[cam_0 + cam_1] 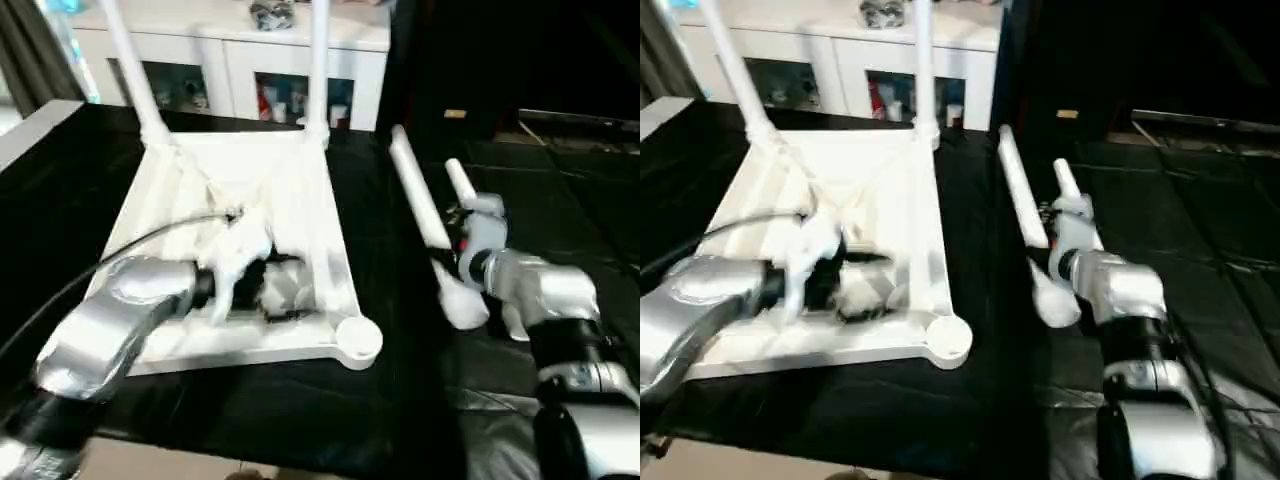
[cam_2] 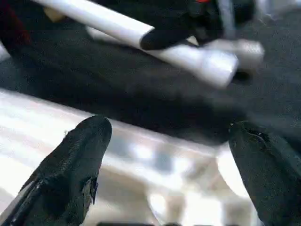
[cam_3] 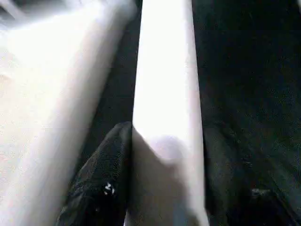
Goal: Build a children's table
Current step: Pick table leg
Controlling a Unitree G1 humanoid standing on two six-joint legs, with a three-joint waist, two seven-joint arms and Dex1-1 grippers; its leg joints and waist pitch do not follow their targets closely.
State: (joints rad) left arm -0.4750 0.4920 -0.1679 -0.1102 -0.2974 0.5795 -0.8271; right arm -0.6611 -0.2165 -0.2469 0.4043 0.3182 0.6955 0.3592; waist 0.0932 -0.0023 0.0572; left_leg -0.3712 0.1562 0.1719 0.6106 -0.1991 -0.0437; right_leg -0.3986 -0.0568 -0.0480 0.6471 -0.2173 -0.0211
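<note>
The tabletop (image 1: 250, 250) is lying upside down on the black table (image 1: 300, 410), ribbed side up. Two legs are already standing in the far corner sockets, one on the far left (image 1: 128, 60) and one on the far right (image 1: 318, 60). The near right socket (image 1: 358, 338) is sitting empty, a round white cup at the corner.

The left gripper (image 2: 171, 174) is hanging over the near part of the tabletop, claw spread wide with nothing between the fingers (image 2: 70, 174). Looking along it from the wrist, you're seeing the tabletop's edge below and the other arm working on the loose legs past it.

Two loose legs are lying on the black cloth to the right of the tabletop, close together. One (image 1: 418, 195) is lying farther from the tabletop. The other (image 1: 460, 290) is the one the right gripper (image 3: 167, 188) is pinching: in the right wrist view the white tube is running straight up between the two black fingers (image 3: 101, 183), which are sitting against its sides. Its fat end is pointing toward the robot, just beside the silver forearm.

A white cabinet (image 1: 250, 60) with glass doors is standing behind the table.
</note>
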